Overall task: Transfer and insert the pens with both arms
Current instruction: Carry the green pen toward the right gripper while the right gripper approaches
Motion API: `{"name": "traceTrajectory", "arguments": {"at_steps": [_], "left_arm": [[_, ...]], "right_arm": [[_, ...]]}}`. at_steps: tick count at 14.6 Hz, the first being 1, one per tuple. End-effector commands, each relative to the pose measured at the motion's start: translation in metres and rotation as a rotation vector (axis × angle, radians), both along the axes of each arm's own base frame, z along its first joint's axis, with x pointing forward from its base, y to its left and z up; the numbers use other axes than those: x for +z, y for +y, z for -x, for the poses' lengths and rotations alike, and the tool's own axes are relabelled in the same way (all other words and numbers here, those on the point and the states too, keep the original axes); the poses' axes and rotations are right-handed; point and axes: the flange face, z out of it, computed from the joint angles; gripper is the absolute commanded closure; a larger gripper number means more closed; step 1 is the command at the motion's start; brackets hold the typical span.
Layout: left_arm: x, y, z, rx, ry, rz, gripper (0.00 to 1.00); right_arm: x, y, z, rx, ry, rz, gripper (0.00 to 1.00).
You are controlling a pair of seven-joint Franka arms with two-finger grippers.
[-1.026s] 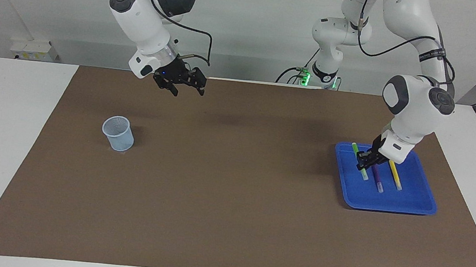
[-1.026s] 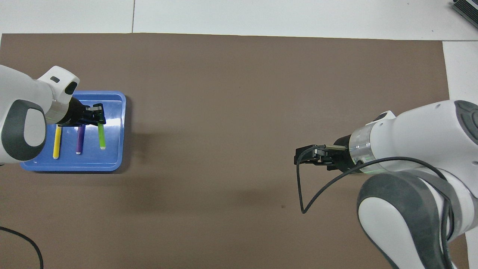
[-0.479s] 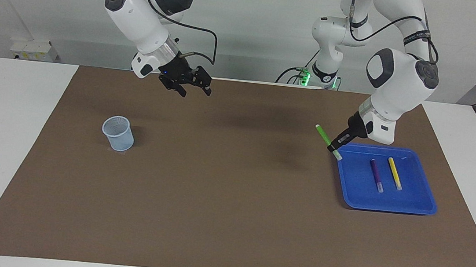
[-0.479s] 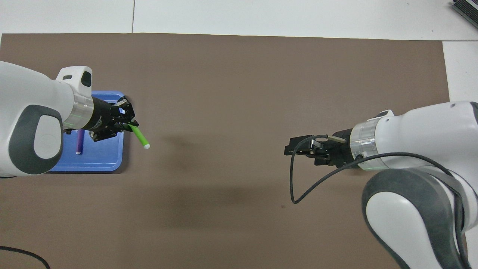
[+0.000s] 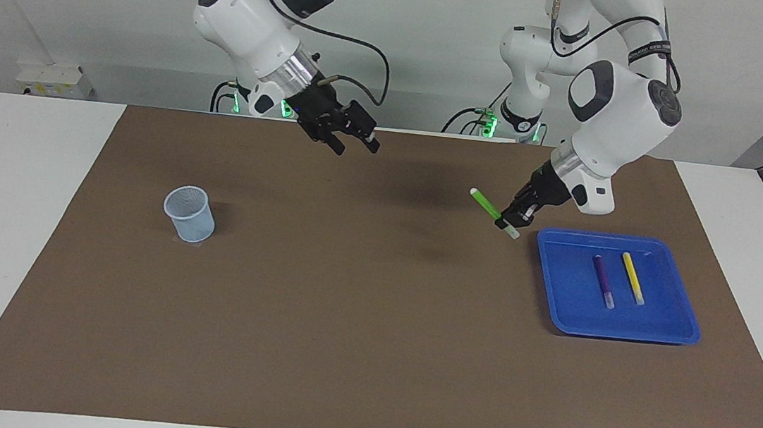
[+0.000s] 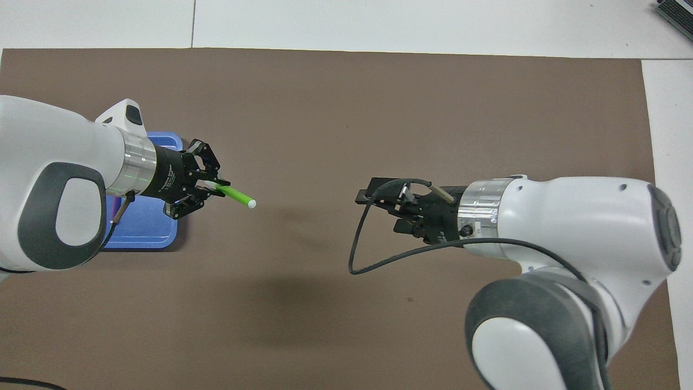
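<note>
My left gripper (image 5: 510, 222) (image 6: 210, 187) is shut on the green pen (image 5: 485, 204) (image 6: 237, 196), holding it in the air over the brown mat just off the blue tray's (image 5: 568, 294) (image 6: 142, 238) edge. The pen's free end points toward the table's middle. The purple pen (image 5: 603, 280) and the yellow pen (image 5: 632, 277) lie side by side in the tray; the left arm hides the yellow pen and part of the purple one in the overhead view. My right gripper (image 5: 356, 147) (image 6: 379, 211) hangs open and holds nothing, over the mat near the middle, its fingers turned toward the green pen.
A pale blue mesh cup (image 5: 189, 214) stands upright on the mat toward the right arm's end of the table. The brown mat (image 5: 355, 325) covers most of the white table. A black cable (image 6: 357, 254) loops from the right wrist.
My left gripper lifted the green pen out of the tray and carried it toward the table's middle. My right gripper, still open, swung toward the middle to face it.
</note>
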Motion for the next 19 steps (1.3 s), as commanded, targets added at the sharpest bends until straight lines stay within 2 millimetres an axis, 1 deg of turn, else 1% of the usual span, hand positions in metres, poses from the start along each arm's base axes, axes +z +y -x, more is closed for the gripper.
{"name": "traceTrajectory", "arguments": {"at_steps": [1,2,3,4,6,7,8,9,10,12,14,15,17,19], "left_arm": [[0.014,-0.002,0.026,0.081,0.054,0.051,1.0],[0.016,-0.008,0.032,0.095,0.071,0.061,1.0],[0.017,-0.009,0.035,0.117,0.085,0.084,1.0],[0.019,-0.01,0.038,0.132,0.101,0.108,1.0],[0.019,-0.014,0.043,0.145,0.137,0.126,1.0],[0.02,-0.019,0.047,0.156,0.152,0.133,1.0],[0.019,-0.027,0.052,0.152,0.162,0.13,1.0],[0.018,-0.031,0.054,0.155,0.164,0.129,1.0],[0.016,-0.035,0.059,0.152,0.171,0.125,1.0],[0.017,-0.036,0.063,0.149,0.178,0.129,1.0],[0.017,-0.036,0.064,0.15,0.183,0.13,1.0],[0.017,-0.036,0.064,0.152,0.186,0.129,1.0],[0.017,-0.035,0.065,0.152,0.194,0.135,1.0],[0.017,-0.034,0.064,0.152,0.197,0.136,1.0]], "right_arm": [[-0.005,0.031,0.007,-0.083,-0.012,-0.045,0.02],[-0.008,0.04,0.004,-0.112,-0.024,-0.055,0.06],[-0.008,0.054,0.006,-0.126,-0.038,-0.067,0.12],[-0.013,0.064,0.006,-0.136,-0.043,-0.071,0.15],[-0.014,0.085,0.009,-0.154,-0.074,-0.09,0.16],[-0.016,0.092,0.009,-0.156,-0.082,-0.093,0.16],[-0.014,0.097,0.009,-0.162,-0.082,-0.102,0.16],[-0.013,0.104,0.011,-0.162,-0.073,-0.108,0.16],[-0.011,0.11,0.015,-0.165,-0.064,-0.116,0.16],[-0.013,0.115,0.018,-0.158,-0.06,-0.115,0.16],[-0.02,0.127,0.025,-0.125,-0.06,-0.103,0.16],[-0.025,0.128,0.023,-0.121,-0.058,-0.097,0.16],[-0.027,0.128,0.023,-0.116,-0.06,-0.093,0.22],[-0.026,0.128,0.024,-0.117,-0.058,-0.093,0.25]]}}
